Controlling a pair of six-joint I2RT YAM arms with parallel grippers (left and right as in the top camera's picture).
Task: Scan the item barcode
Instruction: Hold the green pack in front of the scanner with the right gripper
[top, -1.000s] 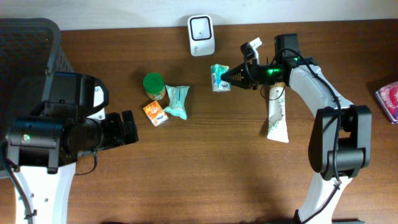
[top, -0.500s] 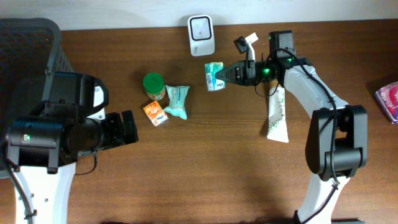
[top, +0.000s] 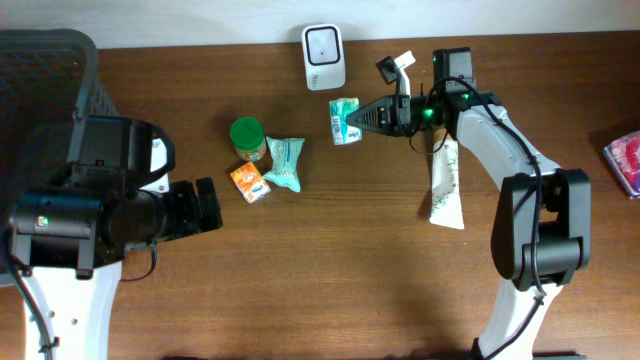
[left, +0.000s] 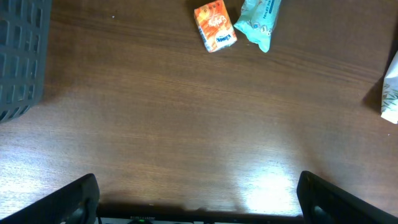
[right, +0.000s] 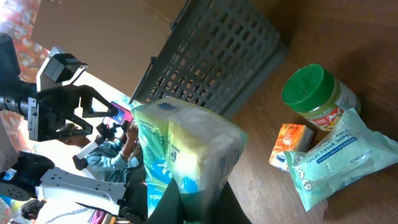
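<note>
Brown wooden surface (top: 330, 270), seen from overhead: the right tool (top: 360, 119) is clamped on a teal tissue packet (top: 343, 121), near the white scanner (top: 324, 44). Left wrist view: the left tool (left: 199, 198) gapes wide, holding nothing. Right wrist view: the packet fills the foreground.

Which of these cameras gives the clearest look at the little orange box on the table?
The left wrist view: the orange box lies whole and sharp near the top edge. From overhead it is small, just below the green-lidded jar. In the right wrist view it is blurrier, one corner covered by the wipes pack.
</note>
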